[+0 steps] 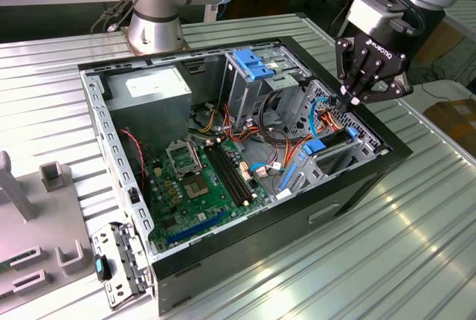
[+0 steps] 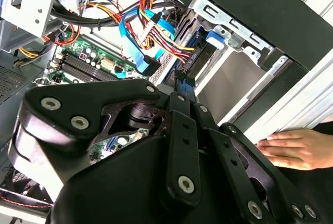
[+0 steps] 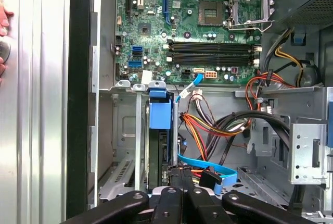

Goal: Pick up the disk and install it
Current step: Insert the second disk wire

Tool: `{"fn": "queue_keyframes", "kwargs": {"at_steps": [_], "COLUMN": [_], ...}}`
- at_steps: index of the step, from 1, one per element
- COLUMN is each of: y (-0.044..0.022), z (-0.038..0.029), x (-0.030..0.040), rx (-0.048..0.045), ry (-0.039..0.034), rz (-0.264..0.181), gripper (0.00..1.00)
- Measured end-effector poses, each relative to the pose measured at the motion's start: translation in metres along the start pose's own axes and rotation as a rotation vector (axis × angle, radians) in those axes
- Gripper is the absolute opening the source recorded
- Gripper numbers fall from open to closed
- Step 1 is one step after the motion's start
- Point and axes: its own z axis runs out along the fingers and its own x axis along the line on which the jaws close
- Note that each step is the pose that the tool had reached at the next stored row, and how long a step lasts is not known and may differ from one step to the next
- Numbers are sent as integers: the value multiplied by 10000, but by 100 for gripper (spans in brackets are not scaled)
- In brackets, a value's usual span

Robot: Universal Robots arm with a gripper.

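An open computer case (image 1: pixel 372 178) lies on a ribbed metal counter (image 1: pixel 416 245), taking up its middle. The disk (image 3: pixel 158 146) stands on edge in the drive cage (image 1: pixel 335 149) at the case's end nearest the exterior view's right, blue rail (image 3: pixel 159 113) showing. The pincer (image 1: pixel 349 99) hovers just above it, clenched and empty. A hand (image 2: pixel 294 148) rests on the counter beside the case.

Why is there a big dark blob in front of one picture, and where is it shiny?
In the second wrist view the pincer sits close to the camera, a big black shape covering the lower picture. In the exterior view the ribbed metal table shines with pale glare. In the first wrist view the green board is evenly lit and sharp.
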Motion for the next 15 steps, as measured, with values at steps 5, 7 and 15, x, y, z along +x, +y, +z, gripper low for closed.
{"fn": "queue_keyframes", "kwargs": {"at_steps": [5, 7, 15], "y": [-1, -3, -101], "z": [-8, -48, -96], "x": [0, -31, -351], "rx": [-4, -3, -387], "ry": [5, -2, 274], "rz": [0, -1, 1], "gripper": [11, 11, 11]}}
